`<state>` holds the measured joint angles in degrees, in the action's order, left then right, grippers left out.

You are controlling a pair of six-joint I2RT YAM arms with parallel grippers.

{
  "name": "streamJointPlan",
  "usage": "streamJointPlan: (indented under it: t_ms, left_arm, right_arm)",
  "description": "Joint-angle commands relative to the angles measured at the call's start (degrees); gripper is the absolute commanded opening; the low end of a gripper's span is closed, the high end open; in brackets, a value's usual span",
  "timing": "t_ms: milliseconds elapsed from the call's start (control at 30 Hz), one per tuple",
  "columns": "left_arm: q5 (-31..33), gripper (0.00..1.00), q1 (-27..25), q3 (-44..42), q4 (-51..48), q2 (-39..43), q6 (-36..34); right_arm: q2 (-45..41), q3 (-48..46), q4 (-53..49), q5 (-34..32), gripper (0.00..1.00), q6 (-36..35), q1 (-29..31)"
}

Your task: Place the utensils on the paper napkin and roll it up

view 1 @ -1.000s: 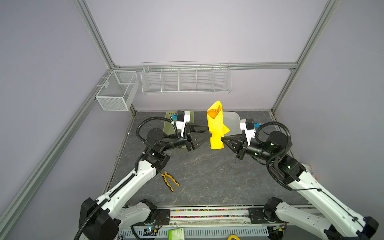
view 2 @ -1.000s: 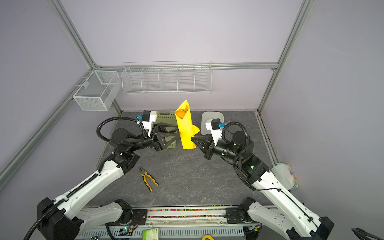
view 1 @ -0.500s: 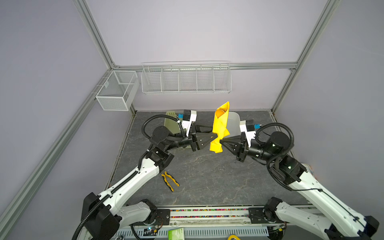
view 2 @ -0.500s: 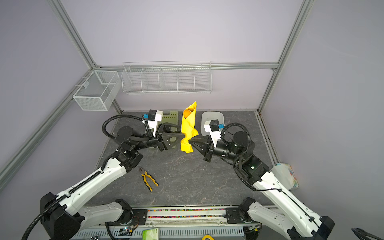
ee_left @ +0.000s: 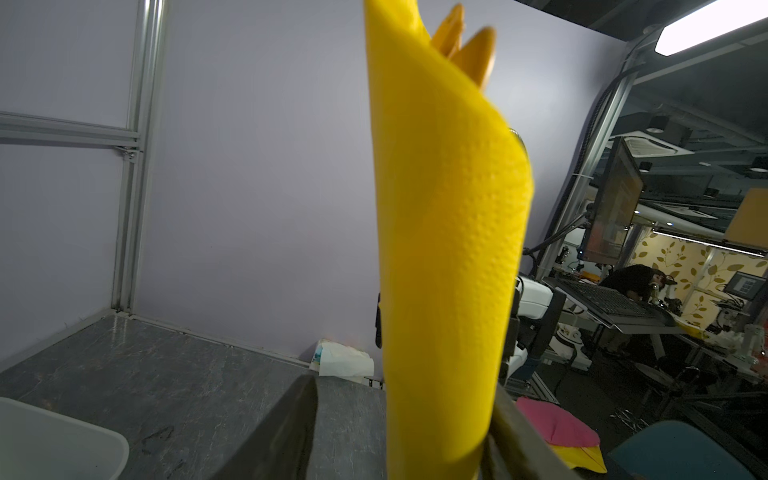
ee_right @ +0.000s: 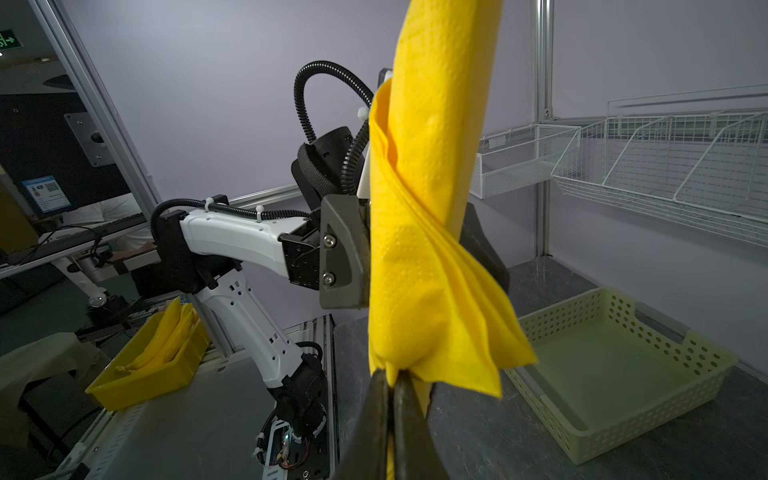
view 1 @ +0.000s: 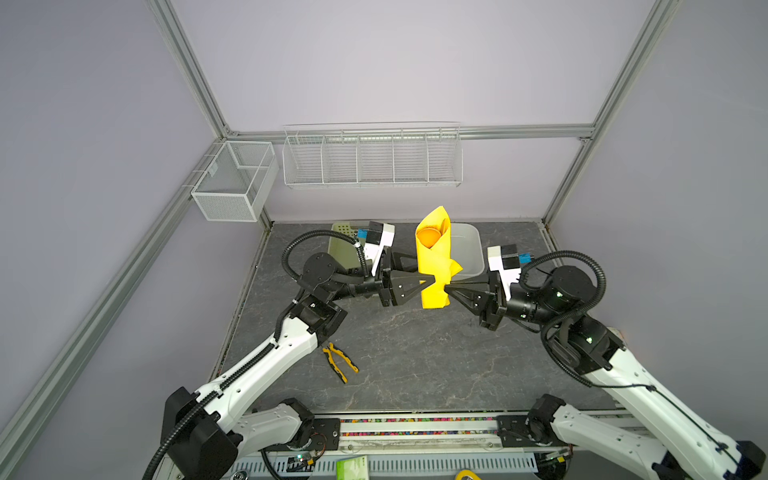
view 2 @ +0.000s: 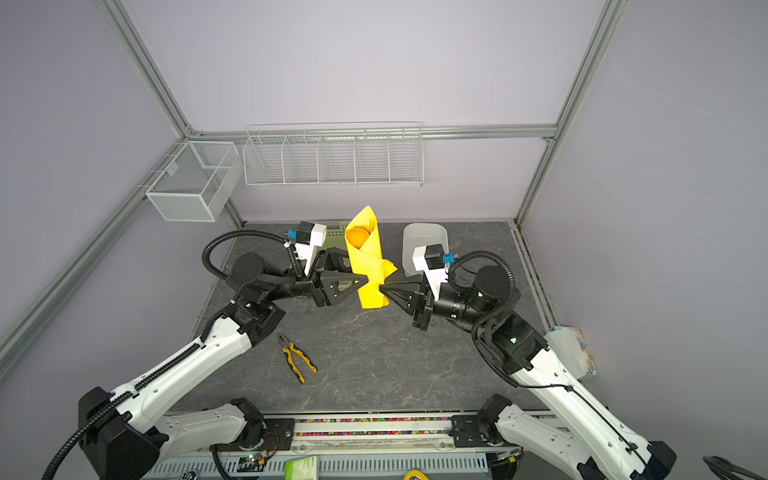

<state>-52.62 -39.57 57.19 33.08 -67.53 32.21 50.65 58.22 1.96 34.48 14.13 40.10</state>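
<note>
Yellow paper napkin (view 1: 434, 266), wrapped into a tube. Stands upright in the air over the grey stone-patterned table (view 1: 415, 357), between the two grippers in both top views. Opens at the upper end onto the orange utensils (view 1: 428, 237): a round spoon bowl in the mouth of the roll, and two orange tips above the paper edge in the left wrist view. Hides the rest of them. Throws out a loose flap low down, toward the right arm.

Right gripper (view 1: 447, 286): clamped tight on the napkin just under that flap, jaws together with paper pinched between them in the right wrist view.

Left gripper (view 1: 424, 271): jaws parted, straddling the tube at about the same height. In the left wrist view, one finger (ee_left: 291, 424) clear of the paper with table showing in the gap, the other finger (ee_left: 515, 440) against the tube.

Behind the roll, a white tub (view 1: 467, 249) and a pale green perforated basket (view 1: 341, 232). Yellow-and-black pliers (view 1: 340, 361) flat on the table, well apart, near the left arm. The tube's bottom is clear of the table.
</note>
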Motion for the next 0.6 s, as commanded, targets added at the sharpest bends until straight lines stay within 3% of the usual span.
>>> streamJointPlan:
  t_ms: [0,567]
  left_arm:
    - [-5.25,0.57,-0.33,3.07,4.04,-0.75,2.29]
    - [-5.05,0.38,-0.46,5.66,-1.02,-1.12,-0.06]
  right_arm:
    - [0.49,1.55,0.32,1.54,0.07,-1.96,0.35]
    - [2.47,2.21,-2.5,2.26,0.07,-2.23,0.6]
